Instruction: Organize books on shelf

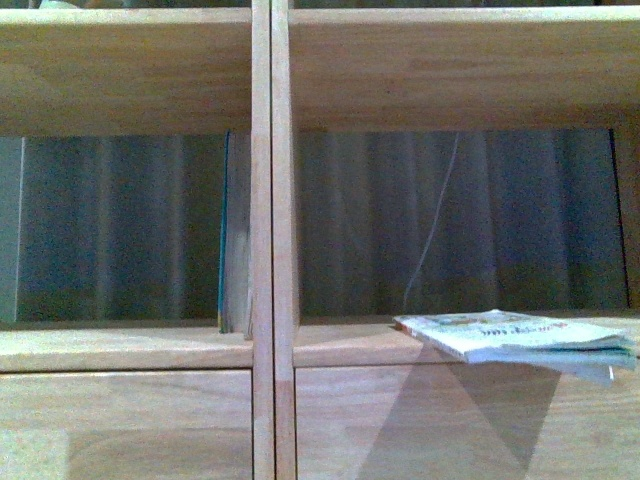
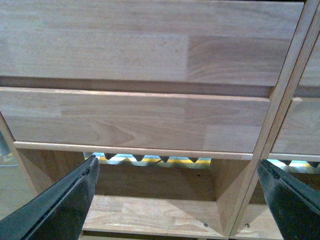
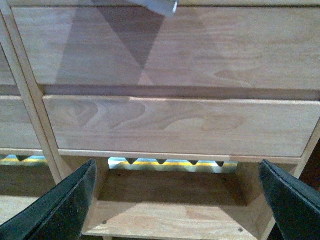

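The light-wood shelf [image 1: 272, 240] fills the front view, with a centre divider and two open compartments. A thin book with a teal edge [image 1: 224, 240] stands upright in the left compartment against the divider. A white-blue paperback [image 1: 515, 337] lies flat in the right compartment and juts over the front edge; its corner shows in the right wrist view [image 3: 160, 6]. My left gripper [image 2: 177, 200] is open and empty before the drawer fronts [image 2: 135, 120]. My right gripper [image 3: 177, 200] is open and empty below the right drawers [image 3: 180, 127]. Neither arm shows in the front view.
A thin white cord [image 1: 435, 220] hangs behind the right compartment, in front of a dark ribbed backdrop. Below the drawers, open lower compartments show in the left wrist view [image 2: 150, 212] and the right wrist view [image 3: 170, 215].
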Tool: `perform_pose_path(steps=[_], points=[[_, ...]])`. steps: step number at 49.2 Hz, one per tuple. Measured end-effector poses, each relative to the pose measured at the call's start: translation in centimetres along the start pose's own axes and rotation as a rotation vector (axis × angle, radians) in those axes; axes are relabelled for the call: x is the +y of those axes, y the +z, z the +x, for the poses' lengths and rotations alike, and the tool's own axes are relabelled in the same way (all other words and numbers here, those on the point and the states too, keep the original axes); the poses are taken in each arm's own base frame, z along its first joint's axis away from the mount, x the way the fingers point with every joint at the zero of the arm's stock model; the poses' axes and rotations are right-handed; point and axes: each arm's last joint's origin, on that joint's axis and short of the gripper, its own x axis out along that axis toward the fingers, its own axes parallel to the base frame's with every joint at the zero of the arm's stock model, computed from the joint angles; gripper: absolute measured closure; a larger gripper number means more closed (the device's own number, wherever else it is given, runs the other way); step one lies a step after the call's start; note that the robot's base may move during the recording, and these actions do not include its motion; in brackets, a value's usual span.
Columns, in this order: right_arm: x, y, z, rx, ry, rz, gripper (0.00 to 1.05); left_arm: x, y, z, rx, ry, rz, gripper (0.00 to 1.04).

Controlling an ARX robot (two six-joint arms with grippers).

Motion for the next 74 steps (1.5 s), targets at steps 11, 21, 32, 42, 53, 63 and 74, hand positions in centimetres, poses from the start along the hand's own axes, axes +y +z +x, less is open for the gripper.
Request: perform_pose_path(steps=[11, 21, 32, 42, 53, 63, 74], points=[[0.0, 0.0, 0.0, 0.000, -0.001, 0.000, 0.07, 0.0, 0.0, 0.0, 0.000, 0.000, 0.000, 0.07], [0.0, 0.0, 0.0, 0.000, -0.001, 0.000, 0.07, 0.0, 0.0, 0.0, 0.000, 0.000, 0.000, 0.07], [-0.3, -0.4, 1.0, 0.224, -0.029, 0.163, 0.07, 0.0, 0.0, 0.0, 0.000, 0.000, 0.000, 0.07], [-0.6, 2.5, 4.7, 0.453, 0.102, 0.695, 0.07, 0.0, 0.0, 0.0, 0.000, 0.000, 0.000, 0.07], [-0.2, 6.0, 9.4, 0.485, 0.150, 1.009, 0.07, 0.0, 0.0, 0.0, 0.000, 0.000, 0.000, 0.07], [0.3, 7.8, 13.2, 0.469, 0.141, 1.172, 0.07, 0.0, 0.0, 0.0, 0.000, 0.000, 0.000, 0.07], [1.5, 7.2, 17.0, 0.505, 0.090, 1.307, 0.07, 0.0, 0.0, 0.0, 0.000, 0.000, 0.000, 0.07]])
